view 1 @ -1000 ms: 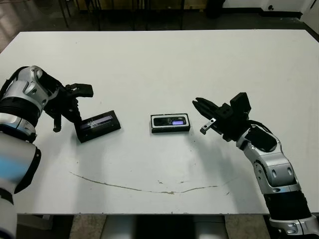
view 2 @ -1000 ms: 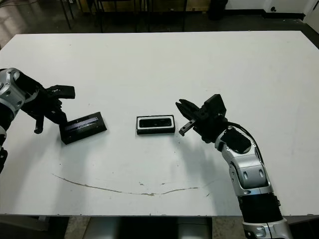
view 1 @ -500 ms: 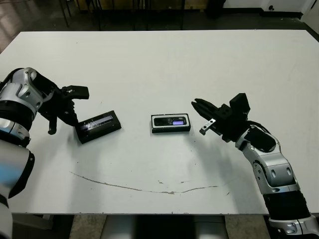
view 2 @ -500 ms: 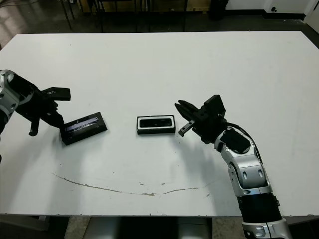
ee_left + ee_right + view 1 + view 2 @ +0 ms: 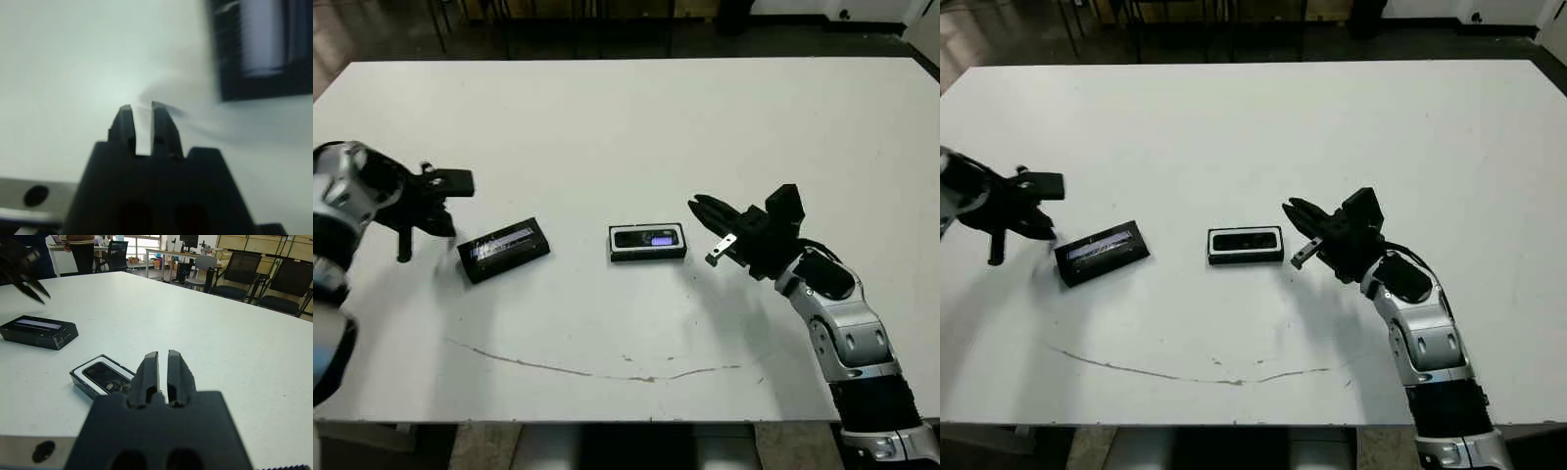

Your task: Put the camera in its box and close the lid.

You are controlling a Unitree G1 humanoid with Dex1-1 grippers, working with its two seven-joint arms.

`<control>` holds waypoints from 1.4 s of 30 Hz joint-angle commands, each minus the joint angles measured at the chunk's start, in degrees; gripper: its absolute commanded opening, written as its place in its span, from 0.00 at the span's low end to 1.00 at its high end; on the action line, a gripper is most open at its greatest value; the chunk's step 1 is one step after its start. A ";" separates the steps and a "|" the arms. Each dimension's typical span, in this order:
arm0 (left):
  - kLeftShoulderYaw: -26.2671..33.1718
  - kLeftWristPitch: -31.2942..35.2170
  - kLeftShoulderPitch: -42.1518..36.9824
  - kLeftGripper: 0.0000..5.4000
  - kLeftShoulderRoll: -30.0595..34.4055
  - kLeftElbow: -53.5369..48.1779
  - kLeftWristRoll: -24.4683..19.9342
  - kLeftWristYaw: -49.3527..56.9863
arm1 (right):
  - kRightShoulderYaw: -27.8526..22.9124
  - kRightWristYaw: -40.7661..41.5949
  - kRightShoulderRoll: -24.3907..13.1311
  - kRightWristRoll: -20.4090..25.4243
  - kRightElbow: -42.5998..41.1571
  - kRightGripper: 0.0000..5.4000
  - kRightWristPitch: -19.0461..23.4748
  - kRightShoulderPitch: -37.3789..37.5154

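Both tools pressed together: left tool (image 5: 423, 209) has drawn farther from the lid (image 5: 504, 249); right tool (image 5: 708, 219) unmoved.

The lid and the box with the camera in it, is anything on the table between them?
Nothing: only bare white table lies between the lid and the box, clearest in the eye views.

The camera (image 5: 648, 238), a slim black bar with a small blue-purple screen facing up, lies flat inside the box (image 5: 647, 256), a shallow black tray with white lining, near the middle of the table, its long side parallel to the near edge. The lid (image 5: 504, 249), flat, black, with a pale glossy strip on top, lies slightly askew well apart toward the left edge
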 commanded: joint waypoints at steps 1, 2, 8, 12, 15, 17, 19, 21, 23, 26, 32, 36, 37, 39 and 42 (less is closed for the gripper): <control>4.38 4.88 6.30 0.00 3.23 -7.02 -0.56 6.14 | -0.04 0.05 -0.49 -0.25 0.59 0.00 0.03 0.63; 6.59 6.09 8.49 0.00 3.81 -9.73 -1.67 8.31 | 0.05 0.07 -0.47 -0.38 0.69 0.00 -0.25 0.65; 21.92 -0.83 21.56 0.00 4.59 -22.41 -13.43 18.23 | 0.05 0.29 -0.25 -0.04 1.19 0.00 -0.60 0.80; 31.66 5.37 26.39 0.00 0.31 -31.21 -27.81 16.85 | 0.00 0.81 -0.24 0.12 2.00 0.00 -1.37 0.63; 35.37 6.38 28.79 0.00 -3.72 -34.86 -36.27 16.91 | 0.26 0.60 -0.44 -0.50 1.97 0.00 -1.67 0.70; 36.18 6.37 30.17 0.00 -5.45 -37.20 -39.41 17.02 | 0.29 0.36 -0.44 -0.63 1.79 0.00 -1.55 0.86; 36.09 7.59 31.27 0.04 -6.28 -39.69 -41.70 16.50 | 0.27 0.41 -0.50 -0.67 1.85 0.00 -1.73 0.98; 35.11 9.56 32.22 0.11 -6.17 -42.40 -42.65 16.11 | 0.30 0.33 -0.73 -0.84 1.53 0.00 -1.54 1.15; 33.75 14.20 33.14 0.19 -5.31 -46.01 -43.61 15.54 | 0.24 0.43 -0.81 -0.73 1.36 0.00 -1.50 1.34; 31.80 13.23 32.92 0.32 -5.35 -44.69 -44.42 11.47 | 0.16 0.82 -0.95 -0.66 1.71 0.00 -2.11 1.38; 29.41 7.30 32.44 0.57 -6.94 -38.26 -44.42 6.22 | 0.23 0.57 -1.09 -1.03 1.37 0.00 -2.03 1.59; 28.29 5.63 32.51 0.76 -7.28 -35.81 -44.55 3.66 | 0.16 0.79 -0.98 -0.82 1.59 0.00 -1.95 1.57; 27.80 5.33 32.51 0.80 -7.14 -35.33 -44.21 3.06 | 0.12 0.85 -0.96 -0.70 1.61 0.00 -1.80 1.57; 26.73 5.97 32.51 0.88 -6.70 -34.81 -43.97 1.76 | 0.15 0.84 -1.01 -0.70 1.47 0.00 -1.53 1.59; 25.29 7.02 32.47 0.99 -6.05 -34.50 -43.57 0.29 | 0.22 0.66 -1.02 -0.93 1.40 0.00 -1.56 1.64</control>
